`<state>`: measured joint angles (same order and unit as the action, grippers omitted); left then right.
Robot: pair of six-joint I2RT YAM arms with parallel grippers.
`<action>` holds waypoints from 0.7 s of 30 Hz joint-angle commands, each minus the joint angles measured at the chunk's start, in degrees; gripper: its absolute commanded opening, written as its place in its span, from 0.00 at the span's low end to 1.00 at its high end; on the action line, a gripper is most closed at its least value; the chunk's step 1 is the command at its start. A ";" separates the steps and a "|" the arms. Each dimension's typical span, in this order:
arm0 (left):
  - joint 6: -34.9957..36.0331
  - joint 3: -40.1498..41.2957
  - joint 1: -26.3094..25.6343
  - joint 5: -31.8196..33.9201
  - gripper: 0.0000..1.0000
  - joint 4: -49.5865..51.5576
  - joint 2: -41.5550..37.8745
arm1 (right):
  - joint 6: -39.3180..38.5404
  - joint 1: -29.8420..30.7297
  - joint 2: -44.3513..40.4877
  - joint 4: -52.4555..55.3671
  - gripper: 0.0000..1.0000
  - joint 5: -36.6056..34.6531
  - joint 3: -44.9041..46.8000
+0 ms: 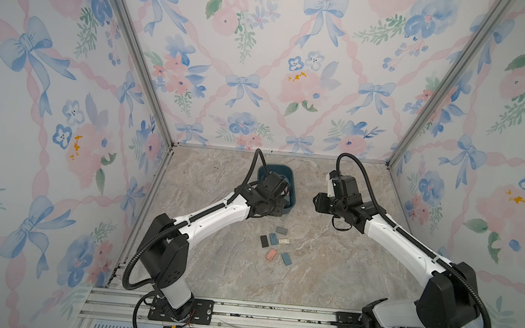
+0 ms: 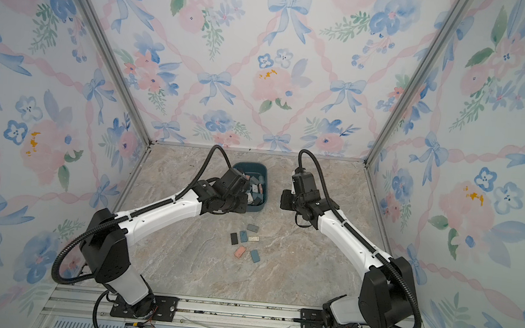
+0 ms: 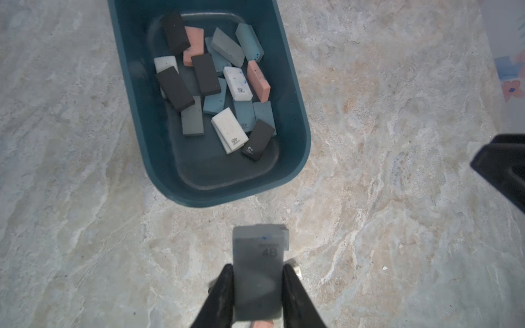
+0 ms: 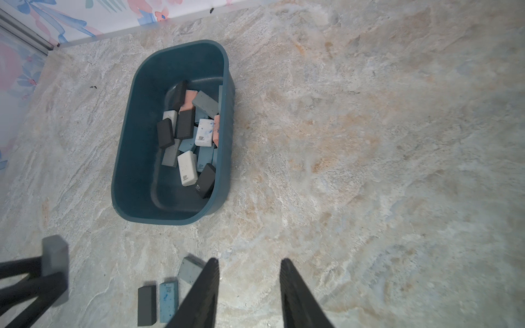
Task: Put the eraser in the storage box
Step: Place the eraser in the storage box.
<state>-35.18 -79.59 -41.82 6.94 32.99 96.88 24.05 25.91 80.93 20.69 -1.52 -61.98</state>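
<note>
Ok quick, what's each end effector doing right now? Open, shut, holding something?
Left end effector: closed, holding a grey eraser.
Right end effector: open, holding nothing.

- Left arm (image 1: pixel 211 214): reaching forward and inward, elbow bent, wrist pitched downward.
- Left end effector (image 3: pixel 257 268): fingers clamped on the two long sides of a grey eraser (image 3: pixel 259 247).
- Right arm (image 1: pixel 391 234): reaching forward, wrist turned inward.
- Right end effector (image 4: pixel 250 262): fingers parted, empty.

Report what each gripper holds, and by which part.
The left gripper holds a grey eraser, its fingers pressing the two long sides; the end marked 4B sticks out. The right gripper holds nothing, its fingers apart.
</note>
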 commanded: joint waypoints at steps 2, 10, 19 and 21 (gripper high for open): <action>5.48 -7.73 2.78 -4.81 0.29 0.52 7.88 | 1.13 -0.61 -2.03 0.01 0.39 0.47 1.20; 5.78 -20.68 5.47 -7.08 0.28 0.54 21.23 | 1.77 -1.89 -3.76 0.30 0.39 0.26 2.62; 4.51 -28.33 5.69 -10.23 0.28 0.55 31.07 | 2.54 -2.71 -3.63 0.48 0.39 1.27 2.74; 4.27 -29.13 5.78 -10.14 0.28 0.57 32.16 | 2.63 -2.87 -3.76 0.49 0.39 1.26 2.81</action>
<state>-30.61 -106.67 -36.23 -1.85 32.95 127.46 25.78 23.66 78.54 20.75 -0.69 -59.90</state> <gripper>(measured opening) 0.282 0.390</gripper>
